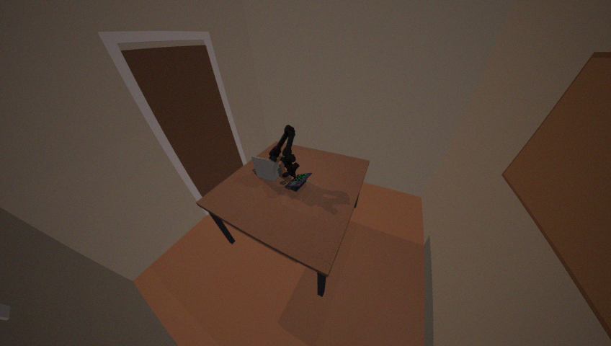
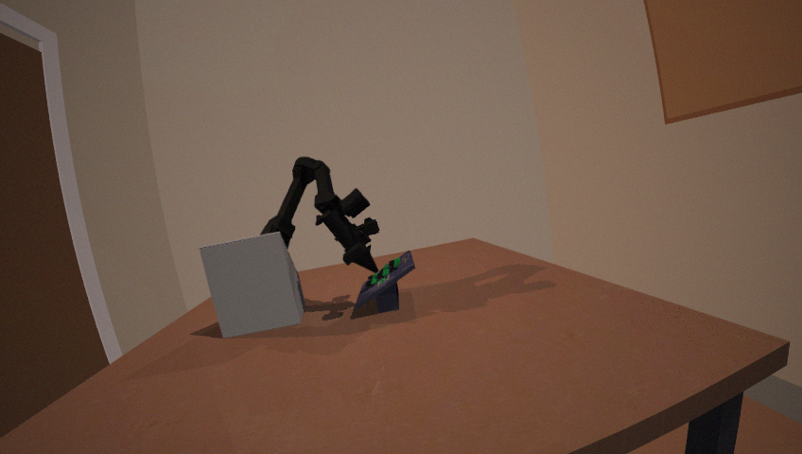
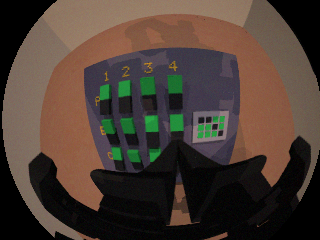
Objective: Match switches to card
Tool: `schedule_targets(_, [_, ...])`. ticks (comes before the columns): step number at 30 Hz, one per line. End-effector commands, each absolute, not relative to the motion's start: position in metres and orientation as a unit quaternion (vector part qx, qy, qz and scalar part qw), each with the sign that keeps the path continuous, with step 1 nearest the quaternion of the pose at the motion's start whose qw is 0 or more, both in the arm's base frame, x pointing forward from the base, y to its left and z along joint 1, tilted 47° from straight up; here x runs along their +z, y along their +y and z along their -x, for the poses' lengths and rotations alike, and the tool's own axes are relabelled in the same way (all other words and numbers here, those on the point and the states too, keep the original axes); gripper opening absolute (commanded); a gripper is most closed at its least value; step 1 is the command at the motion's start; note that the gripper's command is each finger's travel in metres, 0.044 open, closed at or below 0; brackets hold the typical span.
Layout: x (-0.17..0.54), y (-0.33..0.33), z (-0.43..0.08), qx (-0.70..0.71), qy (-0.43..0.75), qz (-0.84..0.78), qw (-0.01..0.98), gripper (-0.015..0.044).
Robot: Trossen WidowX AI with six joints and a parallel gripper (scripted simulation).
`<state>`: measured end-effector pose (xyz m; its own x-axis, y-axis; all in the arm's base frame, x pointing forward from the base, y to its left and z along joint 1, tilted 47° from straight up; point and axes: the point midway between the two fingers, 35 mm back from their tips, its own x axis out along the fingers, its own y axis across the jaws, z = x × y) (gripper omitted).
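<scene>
The blue tilted panel [image 3: 210, 80] [image 2: 394, 280] [image 1: 295, 186] carries rows A, B and C of rocker switches, each with a green far half and a dark near half. My gripper [image 3: 176, 143] [image 2: 376, 270] [image 1: 295, 177] is shut and empty. Its tips are at or just above the panel, over the near edge of switch B4 [image 3: 176, 122] in the wrist view; contact is unclear. They hide C4 and part of C3 [image 3: 155, 154]. The card [image 3: 210, 139] shows dark, dark, green, green; then green, green, dark, green; then green, green, green, dark. Which halves are raised is hard to tell.
A pale grey box [image 2: 252, 287] [image 1: 266, 169] stands on the wooden table [image 2: 506, 365] [image 1: 265, 214], beside the arm's base and partly hiding it in the exterior view. The panel rests on a wedge-shaped stand [image 2: 388, 302]. The arm's shadow falls beyond the panel.
</scene>
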<state>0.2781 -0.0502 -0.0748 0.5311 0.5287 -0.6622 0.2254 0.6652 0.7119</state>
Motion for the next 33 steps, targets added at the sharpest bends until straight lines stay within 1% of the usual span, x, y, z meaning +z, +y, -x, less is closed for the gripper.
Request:
schedule_targets(1, [-0.0804, -0.0467, -0.2796, 0.094, 0.477, -0.400, 0.777, 0.0000])
schedule_targets(33, [-0.0828, -0.0446, -0.2814, 0.095, 0.477, -0.400, 0.777, 0.0000])
